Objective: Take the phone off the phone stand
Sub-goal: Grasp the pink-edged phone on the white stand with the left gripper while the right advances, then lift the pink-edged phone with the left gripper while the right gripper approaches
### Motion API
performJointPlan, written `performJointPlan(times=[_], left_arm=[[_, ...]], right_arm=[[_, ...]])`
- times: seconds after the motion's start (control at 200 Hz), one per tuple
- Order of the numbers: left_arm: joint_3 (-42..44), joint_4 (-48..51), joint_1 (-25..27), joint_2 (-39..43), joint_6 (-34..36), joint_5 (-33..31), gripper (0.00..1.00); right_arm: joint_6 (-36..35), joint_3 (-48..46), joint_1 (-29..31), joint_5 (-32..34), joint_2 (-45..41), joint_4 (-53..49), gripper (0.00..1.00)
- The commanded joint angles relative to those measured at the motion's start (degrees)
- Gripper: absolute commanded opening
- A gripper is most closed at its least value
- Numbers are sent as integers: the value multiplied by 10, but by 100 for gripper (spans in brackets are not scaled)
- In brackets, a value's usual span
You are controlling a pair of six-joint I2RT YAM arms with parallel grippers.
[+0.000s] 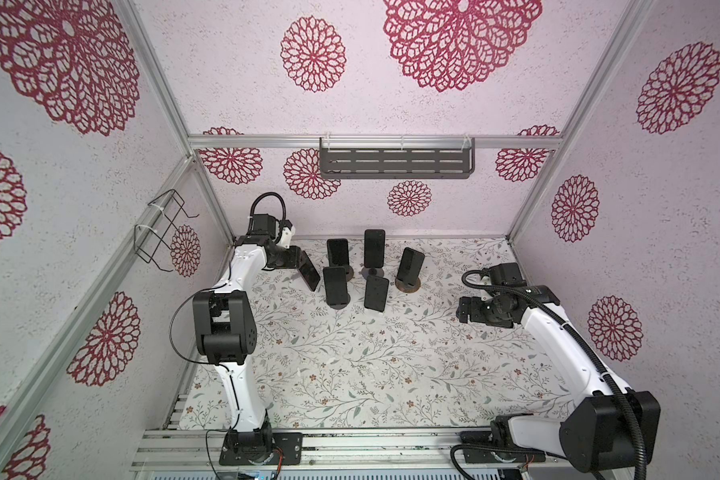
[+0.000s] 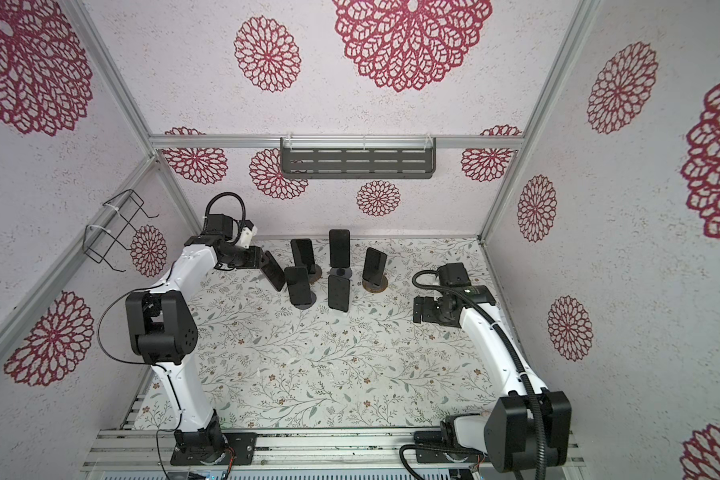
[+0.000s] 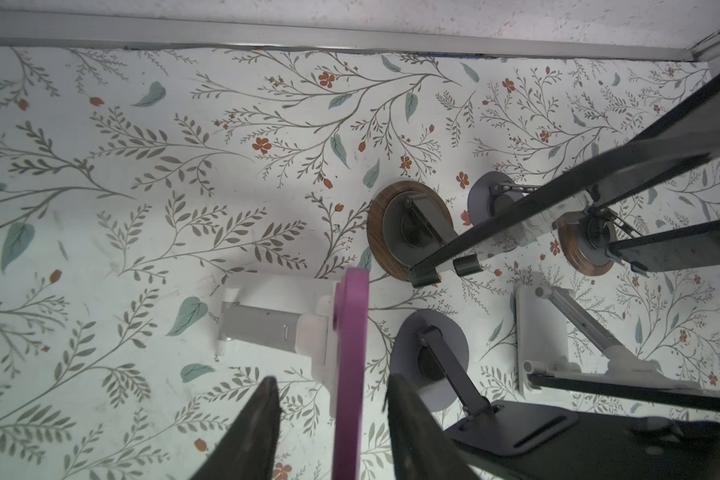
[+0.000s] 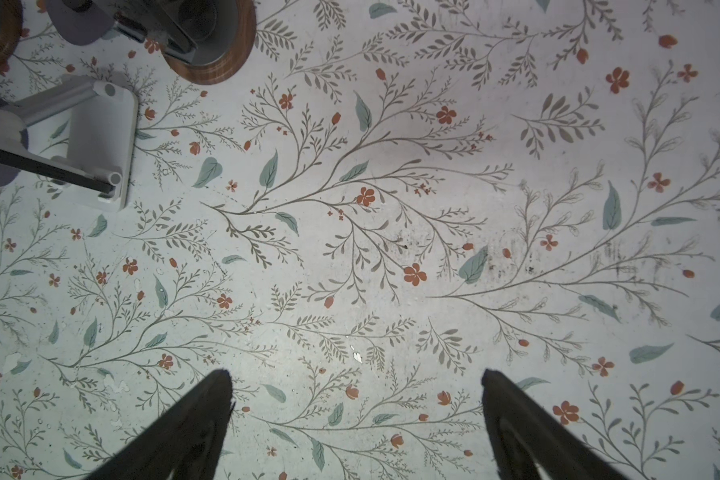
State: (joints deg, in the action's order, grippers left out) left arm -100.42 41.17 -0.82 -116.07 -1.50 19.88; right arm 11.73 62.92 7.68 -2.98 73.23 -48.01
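Observation:
A dark phone (image 1: 309, 272) with a purple edge (image 3: 350, 374) leans tilted at the far left of the group of phones. It rests on a white phone stand (image 3: 275, 320) lying low on the floral mat. My left gripper (image 1: 297, 258) straddles the phone's top edge. In the left wrist view its fingertips (image 3: 269, 390) stand on either side of the purple edge with a gap on both sides, so the left gripper (image 3: 332, 380) is only partly open. My right gripper (image 1: 462, 309) hovers open over bare mat at the right, and in its wrist view nothing lies between the right gripper's (image 4: 356, 386) tips.
Several other dark phones on stands crowd close beside the left gripper: (image 1: 337, 253), (image 1: 374, 248), (image 1: 411, 264), (image 1: 335, 286), (image 1: 376, 293). Wood-rimmed round bases (image 3: 410, 228) and grey round bases (image 3: 429, 357) sit under them. A grey shelf (image 1: 395, 162) hangs on the back wall, and a wire rack (image 1: 163, 228) on the left wall.

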Motion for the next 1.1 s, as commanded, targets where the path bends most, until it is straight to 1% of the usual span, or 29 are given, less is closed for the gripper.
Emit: performJointPlan(times=[0.0, 0.055, 0.2, 0.26, 0.335, 0.375, 0.55, 0.615, 0.691, 0.791, 0.806, 0.856, 0.976, 1.096], left_arm=[[-6, -11, 4, -9, 17, 14, 39], [-6, -10, 4, -11, 17, 14, 32], [-4, -4, 5, -7, 15, 9, 21], [-7, 0, 5, -8, 16, 9, 18], [-15, 12, 5, -11, 18, 2, 10], [-19, 17, 5, -11, 20, 2, 8], [-26, 24, 5, -1, 18, 2, 6], [-39, 35, 5, 2, 15, 3, 2], [-48, 43, 5, 12, 9, 5, 1], [-59, 56, 5, 30, 2, 12, 0], [-63, 61, 5, 50, 2, 14, 0], [-76, 79, 6, 64, -1, 13, 0], [-111, 127, 8, 94, -7, -10, 0], [-131, 180, 16, 139, -26, -62, 0]], right_arm=[[-7, -2, 2, 18, -14, -5, 96], [-8, -3, 2, 24, -13, -6, 97], [-11, -4, 2, 30, -7, -8, 97], [-12, -4, 2, 29, -6, -8, 97], [-13, -3, 3, 29, -3, -8, 97], [-13, -2, 3, 30, -4, -8, 97], [-14, -3, 6, 26, -14, -8, 97], [-14, 2, 7, 23, -16, -9, 97], [-14, 12, 11, 19, -18, -9, 97], [-12, 25, 18, 17, -23, -2, 97], [-11, 27, 19, 17, -22, -1, 97], [-8, 35, 21, 16, -21, 0, 97], [-9, 58, 36, 18, -10, 1, 97], [-27, 79, 70, 27, -6, 11, 97]])
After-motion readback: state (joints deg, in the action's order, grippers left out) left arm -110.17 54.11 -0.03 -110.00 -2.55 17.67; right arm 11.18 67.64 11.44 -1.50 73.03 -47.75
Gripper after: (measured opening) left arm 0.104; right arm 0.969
